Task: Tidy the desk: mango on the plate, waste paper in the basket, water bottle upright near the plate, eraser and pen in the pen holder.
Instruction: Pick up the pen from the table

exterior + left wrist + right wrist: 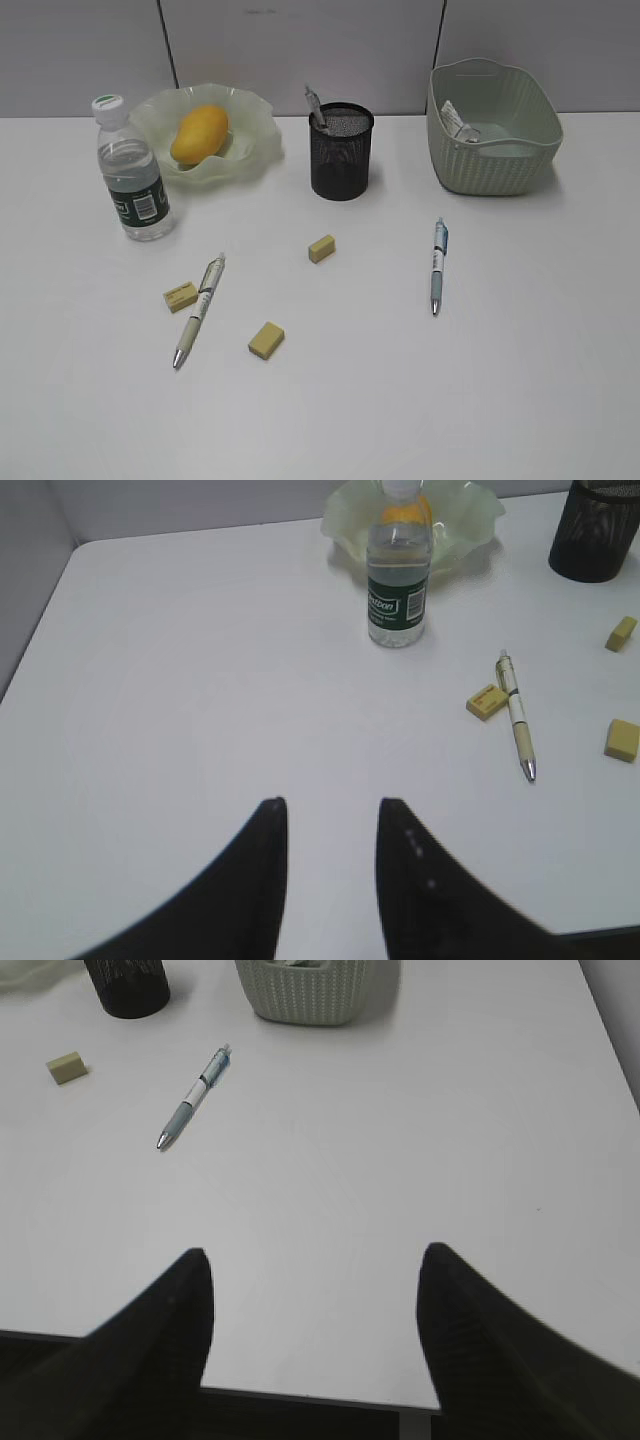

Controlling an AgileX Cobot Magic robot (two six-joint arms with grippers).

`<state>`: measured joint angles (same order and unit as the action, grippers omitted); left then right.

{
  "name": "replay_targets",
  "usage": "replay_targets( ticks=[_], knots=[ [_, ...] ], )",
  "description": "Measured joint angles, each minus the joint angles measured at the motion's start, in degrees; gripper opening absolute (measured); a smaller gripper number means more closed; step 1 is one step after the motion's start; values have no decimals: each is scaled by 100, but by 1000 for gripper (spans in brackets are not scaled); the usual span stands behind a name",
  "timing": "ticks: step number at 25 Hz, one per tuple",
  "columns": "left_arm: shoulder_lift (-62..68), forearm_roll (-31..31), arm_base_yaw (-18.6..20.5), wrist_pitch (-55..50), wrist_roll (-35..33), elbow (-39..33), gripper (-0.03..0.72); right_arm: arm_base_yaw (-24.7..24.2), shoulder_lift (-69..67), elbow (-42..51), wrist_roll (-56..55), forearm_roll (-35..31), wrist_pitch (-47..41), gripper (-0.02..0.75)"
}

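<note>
Mango (200,133) on plate (255,150) — bottle (133,172) upright beside (pens loose).

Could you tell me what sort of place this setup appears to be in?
Probably an office or lab desk staged for tidying: a plain white desk against grey partition panels, with a mesh pen holder, loose pens and erasers.

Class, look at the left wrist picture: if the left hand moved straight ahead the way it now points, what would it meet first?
Probably the water bottle. The left hand is open and empty over bare desk, and the bottle stands upright slightly right of its line, so it might narrowly pass. Height is unclear.
</note>
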<state>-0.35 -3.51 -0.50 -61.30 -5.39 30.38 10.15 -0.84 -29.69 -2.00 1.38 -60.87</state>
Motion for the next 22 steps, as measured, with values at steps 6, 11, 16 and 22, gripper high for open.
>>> replay_targets(
  ticks=[6,11,16,22],
  knots=[
    [0,-5,0,0,0,0,237,0,134,77,99,-77,31,508],
    [0,-5,0,0,0,0,239,0,133,77,514,-411,47,508],
    [0,-5,0,0,0,0,239,0,133,77,561,-466,48,508],
    [0,-5,0,2,0,0,239,-72,133,77,567,-477,59,508]
  ],
)
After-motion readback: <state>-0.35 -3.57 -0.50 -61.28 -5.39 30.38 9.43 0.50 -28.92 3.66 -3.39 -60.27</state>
